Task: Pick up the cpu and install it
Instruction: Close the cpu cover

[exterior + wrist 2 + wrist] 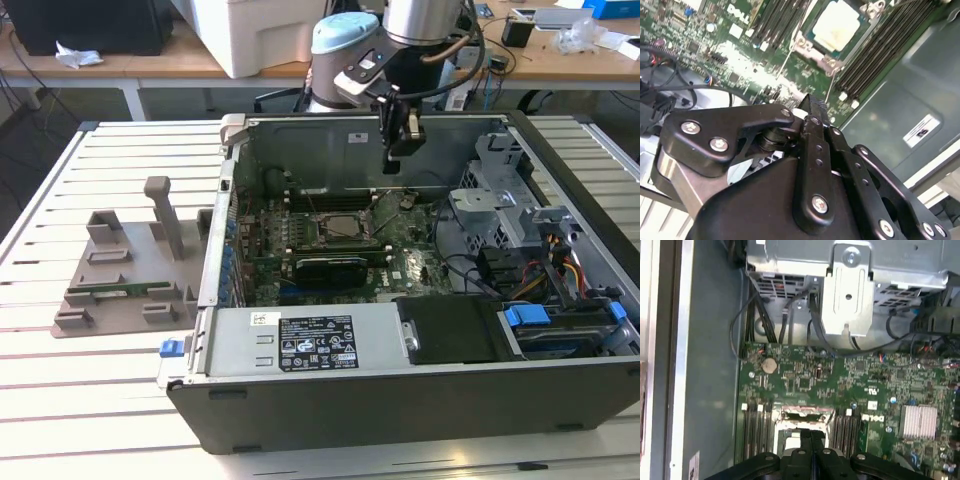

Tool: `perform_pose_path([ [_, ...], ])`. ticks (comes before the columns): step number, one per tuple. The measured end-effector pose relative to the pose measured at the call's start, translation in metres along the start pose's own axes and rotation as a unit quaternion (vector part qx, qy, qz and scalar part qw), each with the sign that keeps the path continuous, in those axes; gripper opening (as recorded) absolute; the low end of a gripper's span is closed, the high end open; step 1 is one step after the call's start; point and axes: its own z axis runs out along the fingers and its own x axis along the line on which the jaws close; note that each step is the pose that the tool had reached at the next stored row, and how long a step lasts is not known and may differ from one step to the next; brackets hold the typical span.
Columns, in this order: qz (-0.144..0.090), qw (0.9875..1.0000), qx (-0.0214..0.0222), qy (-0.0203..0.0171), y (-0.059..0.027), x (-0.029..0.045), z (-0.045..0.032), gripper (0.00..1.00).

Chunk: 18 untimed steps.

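The claw (397,158) hangs in the upper middle of the exterior view, over the open case (400,400) and clear of the motherboard (412,266) beneath it; in both wrist views its black fingers (812,112) are pressed together with nothing between them; the cpu (836,25), a pale silver square, lies flat in its socket on the board, apart from the claw, with dark memory slots (880,50) running along either side of it; in the exterior view the socket sits near the frame's centre, lower than the claw and a little toward the exterior view's left; a long black card (330,268) lies just below the socket in that view; a metal drive cage (490,200) stands in the case at centre right; outside the case, at the exterior view's left, a grey tray (120,270) with upright posts rests on the slatted white worktop (100,400).
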Motion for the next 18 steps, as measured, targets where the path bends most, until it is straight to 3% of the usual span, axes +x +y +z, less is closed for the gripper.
perform_pose_path([
  [1, 0.0, 1.0, 0.0009, 0.0, 0.0102, -0.0007, -0.0002, 0.11],
  [5, 0.0, 1.0, 0.0016, 0.0, 0.0215, -0.0015, 0.001, 0.11],
  [7, 0.0, 1.0, 0.0027, 0.0, 0.0259, -0.0016, 0.0063, 0.11],
  [18, 0.0, 1.0, 0.0043, 0.0001, 0.0323, -0.0012, 0.0367, 0.11],
])
